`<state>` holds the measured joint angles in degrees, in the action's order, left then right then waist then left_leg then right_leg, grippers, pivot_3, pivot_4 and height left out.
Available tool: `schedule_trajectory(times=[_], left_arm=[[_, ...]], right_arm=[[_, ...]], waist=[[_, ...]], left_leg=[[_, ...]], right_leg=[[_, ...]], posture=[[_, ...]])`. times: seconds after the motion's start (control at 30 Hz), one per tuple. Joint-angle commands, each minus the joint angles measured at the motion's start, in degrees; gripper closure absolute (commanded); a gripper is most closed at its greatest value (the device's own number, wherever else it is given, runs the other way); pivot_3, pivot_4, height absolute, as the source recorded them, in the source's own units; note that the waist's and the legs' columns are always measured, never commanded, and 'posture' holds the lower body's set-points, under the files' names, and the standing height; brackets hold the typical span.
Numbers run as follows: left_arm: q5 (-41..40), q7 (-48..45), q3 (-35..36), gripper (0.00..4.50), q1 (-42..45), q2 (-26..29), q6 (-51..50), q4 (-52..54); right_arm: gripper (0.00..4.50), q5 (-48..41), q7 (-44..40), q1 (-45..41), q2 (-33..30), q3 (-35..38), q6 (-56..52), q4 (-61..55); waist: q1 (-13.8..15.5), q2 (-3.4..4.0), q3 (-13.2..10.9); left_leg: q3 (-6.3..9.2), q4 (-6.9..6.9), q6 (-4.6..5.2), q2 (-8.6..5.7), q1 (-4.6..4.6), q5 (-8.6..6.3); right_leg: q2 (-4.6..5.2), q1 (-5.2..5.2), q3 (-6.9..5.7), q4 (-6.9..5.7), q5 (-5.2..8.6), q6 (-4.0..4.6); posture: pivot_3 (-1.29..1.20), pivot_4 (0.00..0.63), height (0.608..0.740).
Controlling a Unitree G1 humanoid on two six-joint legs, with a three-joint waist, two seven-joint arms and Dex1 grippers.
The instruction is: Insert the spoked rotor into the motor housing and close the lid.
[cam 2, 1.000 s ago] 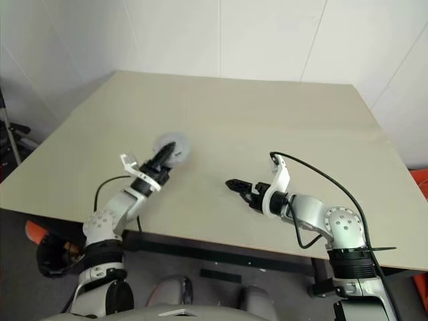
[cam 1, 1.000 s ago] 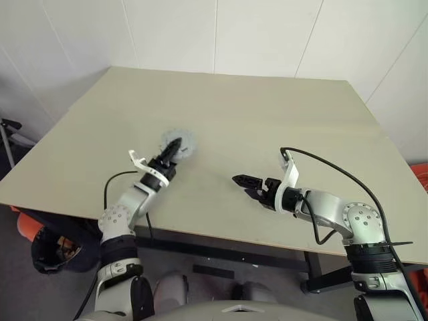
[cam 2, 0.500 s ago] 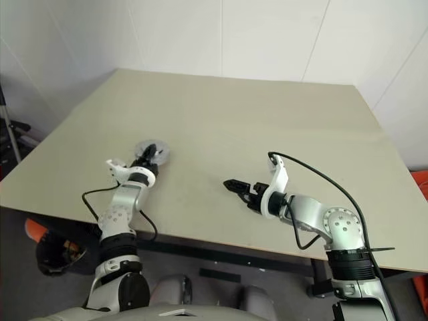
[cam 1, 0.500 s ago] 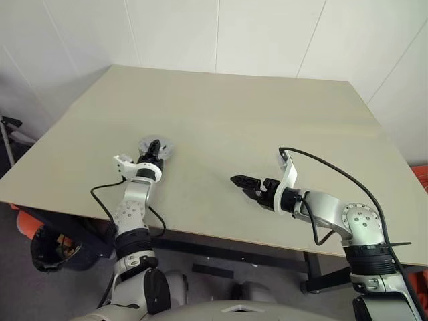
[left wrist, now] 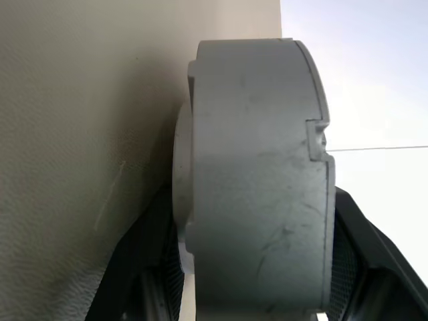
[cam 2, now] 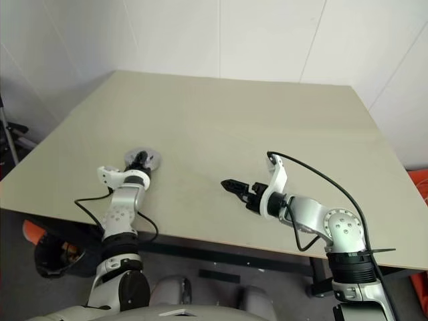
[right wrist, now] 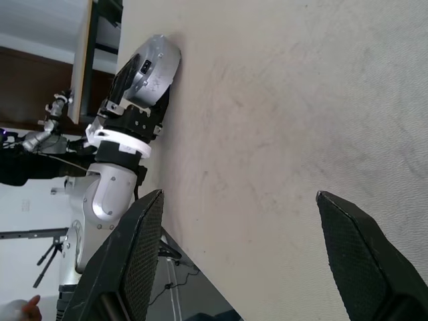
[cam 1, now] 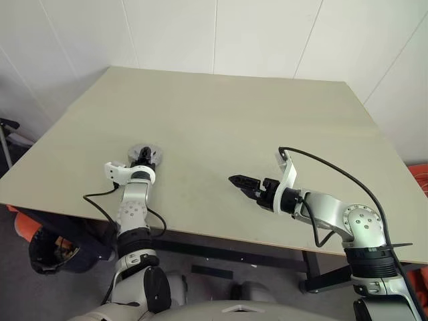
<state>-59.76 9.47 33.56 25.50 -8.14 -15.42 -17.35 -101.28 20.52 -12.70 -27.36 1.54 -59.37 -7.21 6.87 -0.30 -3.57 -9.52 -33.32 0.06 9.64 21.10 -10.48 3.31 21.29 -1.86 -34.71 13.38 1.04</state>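
While clamped by the left gripper (cam 1: 142, 158), the motor housing (left wrist: 257, 180) looks closed.

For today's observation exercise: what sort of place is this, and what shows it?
Probably a robot test room or lab: one bare beige table against plain white panelled walls, with a cabled gripper handling a grey metal part.

The scene is evenly and brightly lit by diffuse light, with only soft, faint shadows cast on the table (cam 1: 234, 120). No glare is seen on the matte tabletop. In the left wrist view the grey metal puck (left wrist: 257, 180) is rendered slightly soft at close range, and the background beyond it is washed out to pale white
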Motion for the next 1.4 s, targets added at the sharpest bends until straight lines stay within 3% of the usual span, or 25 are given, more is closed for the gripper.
schedule_trajectory(times=[0.03,0.17,0.47,0.87,0.93,1.07,1.2,1.4], left_arm=[[1.3,1.7,0.5,1.17,0.3,0.8,1.3,0.7],[2.1,3.9,-0.3,0.01,-0.9,0.5,0.4,2.1],[-0.3,13.5,-2.6,0.01,-8.3,-0.5,-7.5,13.5],[-14.4,27.3,-5.1,0.01,-17.5,2.5,-22.3,27.8],[-19.7,27.7,-6.6,0.01,-17.8,3.7,-25.3,29.4],[-25.3,18.0,-12.1,0.01,-15.1,8.9,-31.7,31.6],[-17.1,4.5,-17.5,0.01,-11.0,14.0,-30.5,31.6],[8.2,-14.0,-28.1,0.01,-9.0,18.7,-14.8,26.1]], right_arm=[[0.38,-0.5,-0.9,-0.5,0.0,0.4,0.2,-2.2],[0.38,-0.3,-0.9,-0.6,-0.1,0.3,0.2,-2.2],[0.38,0.1,-1.2,-1.1,-0.2,0.2,0.0,-1.7],[0.38,0.8,-2.5,-1.8,0.1,-0.1,-0.9,-0.9],[0.38,0.5,-2.4,-1.6,0.2,0.1,-0.8,-1.0],[0.38,0.4,-2.1,-1.1,0.0,0.7,-0.3,-2.5],[0.38,6.1,-3.9,0.5,0.3,2.1,2.8,-7.1],[0.38,31.7,-14.3,7.7,-1.0,0.9,14.9,-17.5]], waist=[[0.1,0.05,0.0],[-0.1,0.18,0.2],[-1.5,0.21,0.3],[-1.6,0.28,0.6],[-1.4,0.31,0.7],[-0.7,0.24,0.6],[-0.8,0.16,0.6],[-1.1,0.15,0.6]], left_leg=[[0.0,0.0,0.0,0.0,-0.03,0.0],[0.0,0.0,-0.05,0.0,-0.17,0.03],[0.0,0.01,0.07,-0.01,0.0,-0.08],[-0.04,-0.04,0.08,-0.04,-0.09,-0.14],[-0.04,-0.04,0.08,-0.05,-0.08,-0.14],[0.01,-0.08,0.06,-0.08,0.03,-0.13],[0.03,-0.14,-0.01,-0.09,0.14,-0.08],[0.02,0.03,-0.03,-0.08,0.26,-0.07]], right_leg=[[0.0,-0.03,0.0,0.0,0.0,0.0],[0.0,-0.13,0.01,-0.01,0.02,0.02],[0.0,-0.05,0.02,0.01,0.01,0.03],[0.01,-0.11,0.05,0.08,0.05,0.03],[0.0,-0.11,0.05,0.1,0.05,0.02],[0.01,-0.05,-0.01,0.09,0.06,0.0],[0.02,-0.04,0.03,0.25,0.08,0.0],[0.0,0.03,0.09,0.49,-0.05,-0.25]], posture=[[0.0,0.0,0.74],[0.0,0.0,0.74],[0.0,0.0,0.74],[0.0,0.0,0.74],[0.0,0.0,0.74],[0.0,0.0,0.74],[0.0,0.0,0.74],[0.0,0.0,0.74]])
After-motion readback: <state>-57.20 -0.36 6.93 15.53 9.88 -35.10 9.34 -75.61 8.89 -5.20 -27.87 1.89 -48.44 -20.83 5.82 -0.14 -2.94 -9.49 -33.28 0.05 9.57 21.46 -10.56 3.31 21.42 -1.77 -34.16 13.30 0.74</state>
